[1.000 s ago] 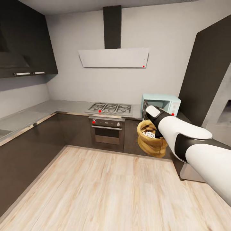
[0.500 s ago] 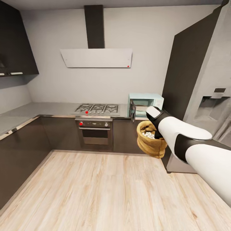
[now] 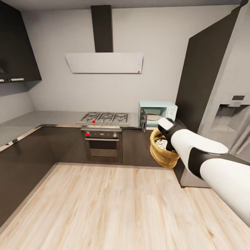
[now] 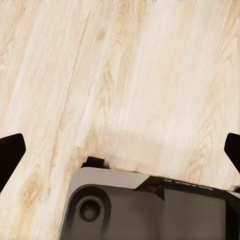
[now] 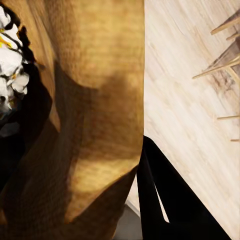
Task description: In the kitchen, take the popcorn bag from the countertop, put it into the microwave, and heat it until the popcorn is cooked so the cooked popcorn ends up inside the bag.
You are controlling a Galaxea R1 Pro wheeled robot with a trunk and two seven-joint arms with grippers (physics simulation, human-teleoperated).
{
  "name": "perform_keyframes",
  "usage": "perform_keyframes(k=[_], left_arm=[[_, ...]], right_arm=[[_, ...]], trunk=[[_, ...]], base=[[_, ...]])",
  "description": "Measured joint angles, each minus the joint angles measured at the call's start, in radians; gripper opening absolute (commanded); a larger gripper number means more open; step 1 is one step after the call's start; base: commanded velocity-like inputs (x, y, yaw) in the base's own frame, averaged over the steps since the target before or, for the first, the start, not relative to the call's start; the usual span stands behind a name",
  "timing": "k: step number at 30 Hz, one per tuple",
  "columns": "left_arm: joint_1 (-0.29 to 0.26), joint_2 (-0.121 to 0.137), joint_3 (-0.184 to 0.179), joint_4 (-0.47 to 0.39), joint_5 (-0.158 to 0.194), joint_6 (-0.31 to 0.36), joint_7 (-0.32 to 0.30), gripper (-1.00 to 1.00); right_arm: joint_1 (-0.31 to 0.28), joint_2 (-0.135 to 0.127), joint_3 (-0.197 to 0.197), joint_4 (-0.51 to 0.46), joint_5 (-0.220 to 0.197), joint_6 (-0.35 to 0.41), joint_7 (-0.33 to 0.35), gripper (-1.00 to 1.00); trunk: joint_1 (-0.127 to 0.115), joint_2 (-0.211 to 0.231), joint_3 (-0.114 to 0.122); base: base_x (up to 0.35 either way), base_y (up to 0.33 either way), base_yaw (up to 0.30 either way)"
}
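Still well short of the microwave, whose door is standing open, the right gripper is holding the popcorn bag by its rim in mid-air, so keeping it upright and driving closer to the opening seems wise.

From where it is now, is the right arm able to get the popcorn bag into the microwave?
No: the microwave door stands open, but the popcorn bag in the right gripper is still too far away, so driving closer comes first.
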Motion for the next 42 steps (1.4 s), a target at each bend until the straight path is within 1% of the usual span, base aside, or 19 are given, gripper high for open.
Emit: perform_keyframes(k=[9, 11, 13, 15, 16, 18, 20, 24, 29, 31, 33, 34, 36, 42], left_arm=[[0.0, 0.002, 0.0, 0.001, 0.0, 0.0, 0.0, 1.0], [0.0, 0.002, 0.0, 0.001, 0.0, 0.0, 0.0, 1.0], [0.0, 0.003, 0.0, 0.001, 0.0, -0.001, 0.0, 1.0], [0.0, 0.003, 0.0, 0.001, -0.001, -0.001, 0.0, 1.0], [0.0, 0.002, -0.001, 0.001, -0.001, -0.001, 0.0, 1.0], [0.001, 0.002, -0.001, 0.001, -0.001, -0.001, 0.0, 1.0], [0.001, 0.002, -0.002, 0.001, -0.001, -0.001, 0.0, 1.0], [0.001, 0.002, -0.002, 0.001, -0.001, -0.001, 0.0, 1.0], [0.001, 0.003, -0.002, 0.001, -0.001, -0.001, 0.0, 1.0], [0.001, 0.003, -0.002, 0.001, -0.001, -0.001, 0.0, 1.0], [0.0, 0.003, -0.002, 0.001, -0.001, -0.001, 0.0, 1.0], [0.001, 0.003, -0.002, 0.001, -0.001, -0.001, 0.0, 1.0], [0.0, 0.003, -0.001, 0.001, -0.001, -0.001, 0.0, 1.0], [0.0, 0.003, -0.001, 0.001, -0.001, -0.002, 0.0, 1.0]], right_arm=[[0.004, 0.002, 0.0, 0.005, 0.001, 0.013, 0.006, -1.0], [0.004, 0.001, -0.002, 0.006, 0.001, 0.014, 0.052, -1.0], [0.006, -0.002, -0.001, 0.005, 0.001, 0.034, 0.101, -1.0], [0.011, -0.009, 0.002, 0.004, 0.004, 0.054, 0.125, -1.0], [0.013, -0.018, 0.004, 0.004, 0.004, 0.061, 0.131, -1.0], [0.015, -0.037, 0.005, 0.004, 0.004, 0.069, 0.137, -1.0], [0.017, -0.045, 0.002, 0.004, 0.004, 0.092, 0.139, -1.0], [0.019, -0.048, 0.004, 0.005, 0.009, 0.129, 0.142, -1.0], [0.019, -0.048, 0.008, 0.007, 0.013, 0.134, 0.142, -1.0], [0.019, -0.047, 0.016, 0.007, 0.014, 0.135, 0.141, -1.0], [0.019, -0.047, 0.044, 0.007, 0.015, 0.135, 0.14, -1.0], [0.019, -0.046, 0.066, 0.007, 0.015, 0.135, 0.138, -1.0], [0.019, -0.046, 0.09, 0.006, 0.014, 0.135, 0.135, -1.0], [0.019, -0.047, 0.113, 0.004, 0.015, 0.133, 0.129, -1.0]], trunk=[[0.0, 0.0, 0.0], [0.0, 0.0, 0.0], [0.0, 0.0, 0.0], [0.0, 0.0, 0.0], [0.0, 0.0, 0.0], [0.0, 0.0, 0.0], [0.0, 0.0, 0.0], [0.0, 0.0, 0.0], [0.0, 0.0, 0.0], [0.0, 0.0, 0.0], [0.0, 0.0, 0.0], [0.0, 0.0, 0.0], [0.0, 0.0, 0.0], [0.0, 0.0, 0.0]], base=[[0.33, -0.031, 0.0], [0.344, -0.074, 0.0], [0.247, -0.046, 0.0], [0.085, -0.015, 0.0], [0.029, -0.005, 0.0], [0.012, -0.002, 0.0], [0.087, -0.001, 0.0], [0.278, 0.0, 0.0], [0.336, 0.0, 0.0], [0.34, 0.0, 0.0], [0.341, 0.0, 0.0], [0.341, 0.0, 0.0], [0.341, 0.0, 0.0], [0.341, -0.085, 0.0]])
